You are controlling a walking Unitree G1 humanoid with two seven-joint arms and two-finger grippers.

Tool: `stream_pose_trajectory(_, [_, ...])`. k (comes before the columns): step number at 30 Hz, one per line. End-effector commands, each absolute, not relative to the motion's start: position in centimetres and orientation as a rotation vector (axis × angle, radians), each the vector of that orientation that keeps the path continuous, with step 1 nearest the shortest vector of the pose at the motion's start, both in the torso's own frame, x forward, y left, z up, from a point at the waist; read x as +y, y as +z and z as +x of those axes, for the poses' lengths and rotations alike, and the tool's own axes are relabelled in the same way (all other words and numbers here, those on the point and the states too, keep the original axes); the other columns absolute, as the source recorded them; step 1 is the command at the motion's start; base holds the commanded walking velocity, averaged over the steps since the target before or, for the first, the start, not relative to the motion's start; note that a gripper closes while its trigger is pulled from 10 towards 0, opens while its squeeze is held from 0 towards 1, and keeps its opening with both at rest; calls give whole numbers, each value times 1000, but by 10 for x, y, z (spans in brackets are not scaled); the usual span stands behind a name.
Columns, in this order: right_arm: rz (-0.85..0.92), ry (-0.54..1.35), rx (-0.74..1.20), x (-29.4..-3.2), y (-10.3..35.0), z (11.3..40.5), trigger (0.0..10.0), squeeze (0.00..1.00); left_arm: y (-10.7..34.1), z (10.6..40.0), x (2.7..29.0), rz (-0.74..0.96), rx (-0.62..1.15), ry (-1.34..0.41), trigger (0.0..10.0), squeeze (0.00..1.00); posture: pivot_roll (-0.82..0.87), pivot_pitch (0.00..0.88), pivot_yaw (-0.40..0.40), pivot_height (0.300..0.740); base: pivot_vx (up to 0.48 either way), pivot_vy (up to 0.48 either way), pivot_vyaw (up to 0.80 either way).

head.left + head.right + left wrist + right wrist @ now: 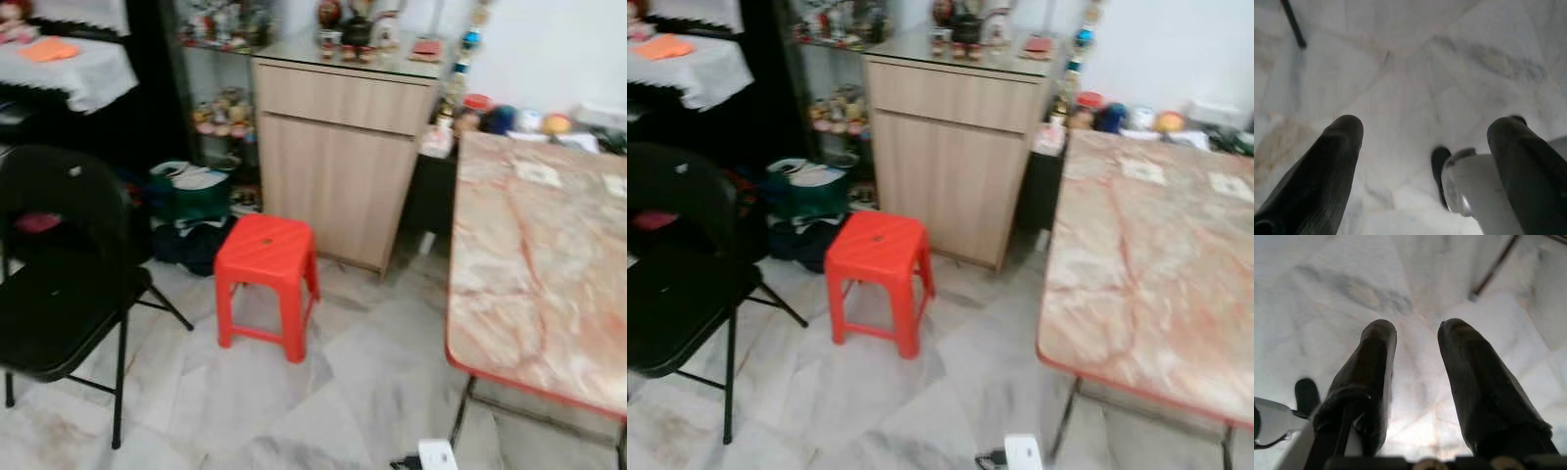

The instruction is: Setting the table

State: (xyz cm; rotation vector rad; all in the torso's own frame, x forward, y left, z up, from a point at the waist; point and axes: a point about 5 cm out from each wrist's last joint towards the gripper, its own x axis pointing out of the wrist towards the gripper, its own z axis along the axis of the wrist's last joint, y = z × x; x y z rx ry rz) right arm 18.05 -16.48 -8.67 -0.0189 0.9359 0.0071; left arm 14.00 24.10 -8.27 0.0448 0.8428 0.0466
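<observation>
left end effector point(1425, 161): fingers spread wide, nothing between them, pointing down at the marble floor point(1400, 63). right end effector point(1418, 377): fingers parted by a moderate gap, nothing held, also pointing down at the floor. both arms are moving.

task object: the table point(534, 284), with a pink-veined marble-pattern top and a red edge, stands at 3 o'clock in the head views. its near part is bare; 2 pale square items point(537, 173) lie on its far part, too blurred to identify. no plates or cutlery can be identified on it.

step in hand (judgement): approach and search; the task appears not yet begun. to do it well:
1. turn toward 3 o'clock and face the long edge of the table squarely.
2. keep clear of the red stool point(265, 279) at 12 o'clock and the black folding chair point(64, 284) at 9 o'clock.
3. disregard the white piece at 6 o'clock; it is part of the robot itself.
4. locate tableware before raising either arm.

counts:
- table: 1
- red stool: 1
- black folding chair: 1
- wooden cabinet point(338, 162): 1, at 12 o'clock behind the stool, with small ornaments on top, number not countable
- pale square items on the table: 2
- small coloured items point(509, 119) beyond the far end of the table: several, blurred
</observation>
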Motion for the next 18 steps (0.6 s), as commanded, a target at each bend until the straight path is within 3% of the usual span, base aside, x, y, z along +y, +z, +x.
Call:
stream_pose_trajectory(1, [67,24,1012,-165,-107,119,10000,0,-86,150,248,35,1039,140,10000,0,51,0,39,740,0,0,-800])
stream_pose_trajectory(13, [65,30,1027,-166,-108,115,10000,0,-89,150,238,41,1049,130,10000,0,43,0,34,740,0,0,-793])
stream_pose_trajectory(18, [78,8,1019,-168,-108,114,10000,0,-91,148,235,28,1053,133,10000,0,31,0,33,740,0,0,0])
